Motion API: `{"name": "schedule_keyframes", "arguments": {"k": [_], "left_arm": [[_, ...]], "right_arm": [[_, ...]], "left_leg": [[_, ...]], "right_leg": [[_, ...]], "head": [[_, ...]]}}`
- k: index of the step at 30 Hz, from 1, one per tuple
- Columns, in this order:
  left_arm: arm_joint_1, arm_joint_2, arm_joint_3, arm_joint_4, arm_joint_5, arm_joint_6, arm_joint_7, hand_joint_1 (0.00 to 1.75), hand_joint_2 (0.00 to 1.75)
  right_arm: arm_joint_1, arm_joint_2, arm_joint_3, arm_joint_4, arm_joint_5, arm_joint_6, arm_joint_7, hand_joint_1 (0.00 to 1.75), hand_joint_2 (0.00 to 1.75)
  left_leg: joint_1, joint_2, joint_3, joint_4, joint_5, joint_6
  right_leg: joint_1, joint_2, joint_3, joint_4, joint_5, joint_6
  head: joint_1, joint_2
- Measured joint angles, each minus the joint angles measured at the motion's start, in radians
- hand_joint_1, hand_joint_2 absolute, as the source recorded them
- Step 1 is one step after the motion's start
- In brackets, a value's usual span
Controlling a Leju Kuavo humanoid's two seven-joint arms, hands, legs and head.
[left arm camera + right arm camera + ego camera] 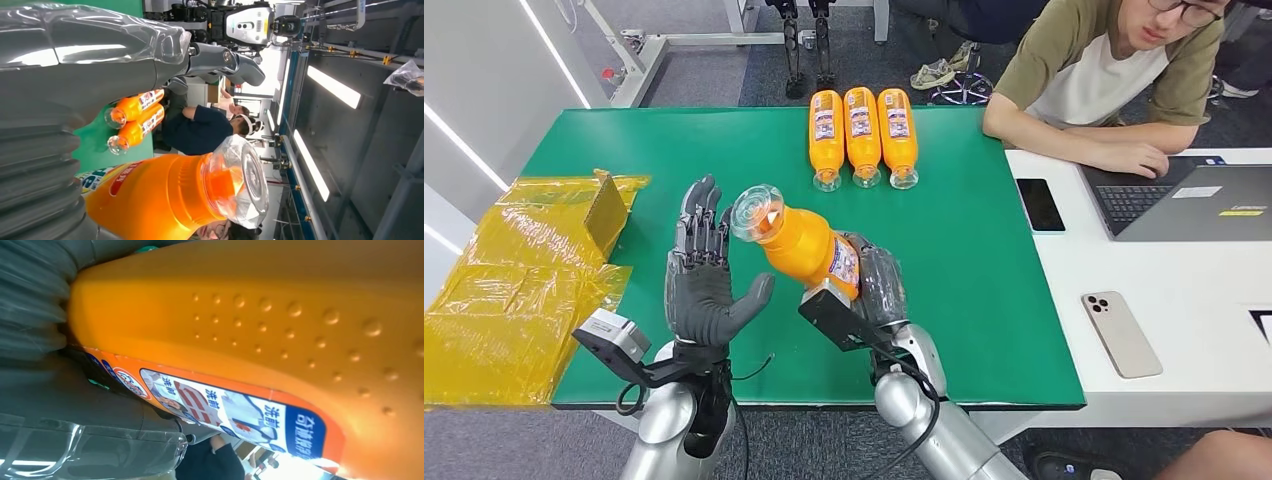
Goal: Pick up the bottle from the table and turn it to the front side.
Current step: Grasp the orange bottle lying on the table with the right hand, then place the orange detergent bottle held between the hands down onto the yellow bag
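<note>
One bottle (809, 247) is off the green table (984, 300), gripped around its lower body by the right hand (874, 285) at frame centre, cap tilted upper left. Left hand (709, 275) waits beside it, fingers spread, holding nothing. Pick-up done; turning to the front looks unfinished.

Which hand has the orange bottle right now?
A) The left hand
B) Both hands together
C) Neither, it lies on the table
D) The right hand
D: the right hand grips the orange bottle by its lower body and holds it tilted above the green table, while the left hand is open beside it.
</note>
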Motion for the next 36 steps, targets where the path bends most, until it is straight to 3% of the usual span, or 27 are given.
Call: {"name": "schedule_keyframes", "arguments": {"k": [11, 17, 30, 36], "left_arm": [[0.0, 0.0, -0.001, 0.0, -0.005, -0.003, 0.0, 0.0, 1.75], [-0.001, 0.0, -0.002, 0.0, -0.007, -0.019, 0.0, 0.0, 1.75], [-0.004, 0.0, -0.002, -0.002, 0.011, -0.063, 0.005, 0.0, 1.75], [-0.004, 0.0, 0.003, -0.002, 0.021, -0.084, 0.006, 0.0, 1.75]], "right_arm": [[0.007, -0.001, 0.004, -0.023, 0.002, 0.008, 0.007, 1.74, 1.75], [0.007, -0.003, 0.014, -0.033, 0.036, 0.085, 0.022, 1.75, 1.75], [-0.005, -0.004, 0.053, -0.062, 0.071, 0.22, -0.03, 1.74, 1.75], [-0.005, -0.006, 0.062, -0.065, 0.1, 0.237, -0.042, 1.73, 1.75]], "left_leg": [[0.0, 0.0, 0.0, 0.0, 0.0, 0.0], [0.0, 0.0, 0.0, 0.0, 0.0, 0.0], [0.0, 0.0, 0.0, 0.0, 0.0, 0.0], [0.0, 0.0, 0.0, 0.0, 0.0, 0.0]], "right_leg": [[0.0, 0.0, 0.0, 0.0, 0.0, 0.0], [0.0, 0.0, 0.0, 0.0, 0.0, 0.0], [0.0, 0.0, 0.0, 0.0, 0.0, 0.0], [0.0, 0.0, 0.0, 0.0, 0.0, 0.0]], "head": [[0.0, 0.0], [0.0, 0.0], [0.0, 0.0], [0.0, 0.0]]}}
